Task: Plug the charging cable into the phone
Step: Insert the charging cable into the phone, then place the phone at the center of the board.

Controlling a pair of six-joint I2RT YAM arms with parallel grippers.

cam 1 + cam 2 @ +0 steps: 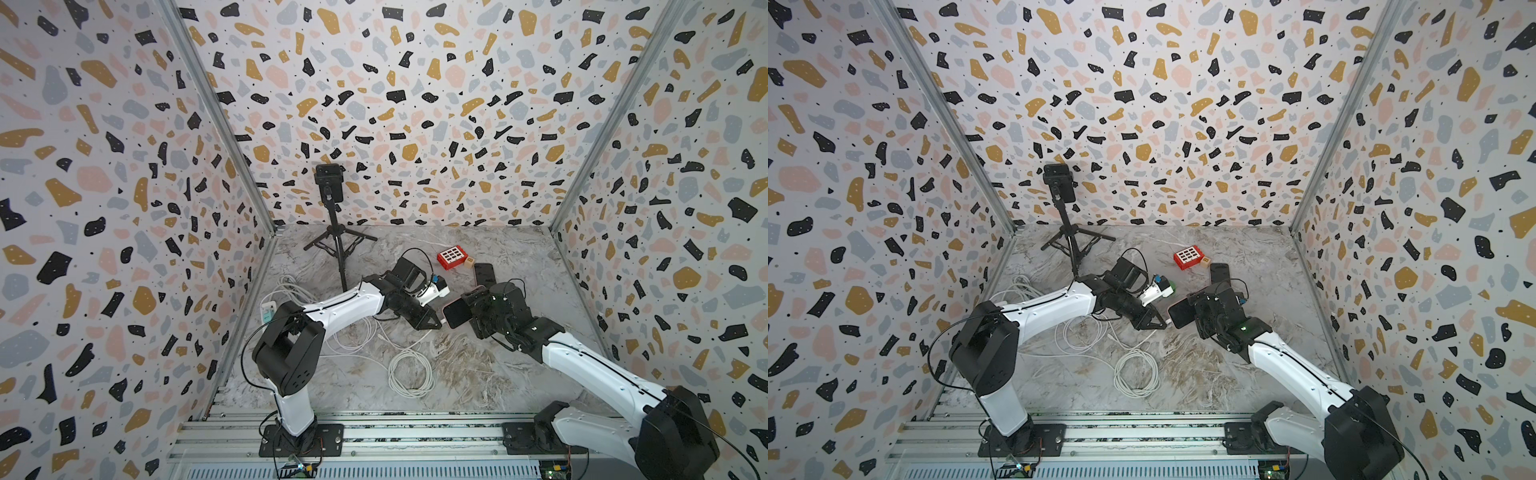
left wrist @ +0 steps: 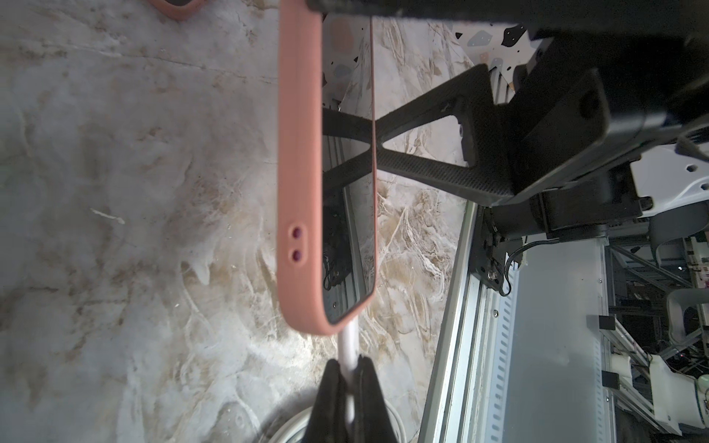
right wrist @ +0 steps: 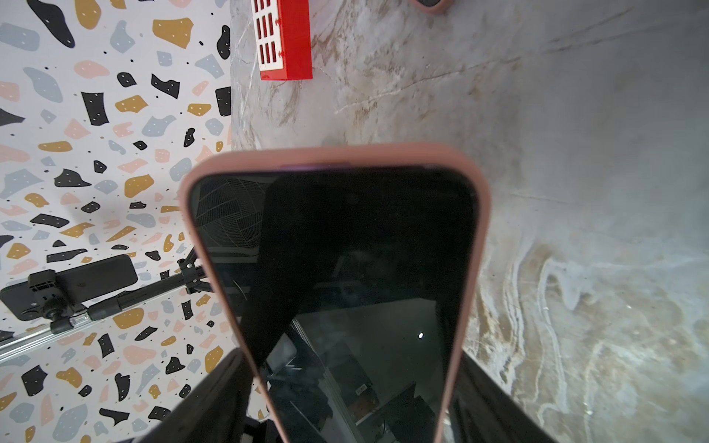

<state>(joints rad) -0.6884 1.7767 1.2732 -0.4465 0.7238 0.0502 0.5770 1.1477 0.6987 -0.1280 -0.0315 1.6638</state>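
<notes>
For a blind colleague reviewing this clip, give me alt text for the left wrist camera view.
Pink-cased phone seen edge-on above a marble table; the left hand pinches a white charging cable plug at its end. The right hand's black finger touches its far edge.

The only thing to read is a letter that looks like a B on the little wooden block (image 1: 470,261) beside the red box (image 1: 451,257).
</notes>
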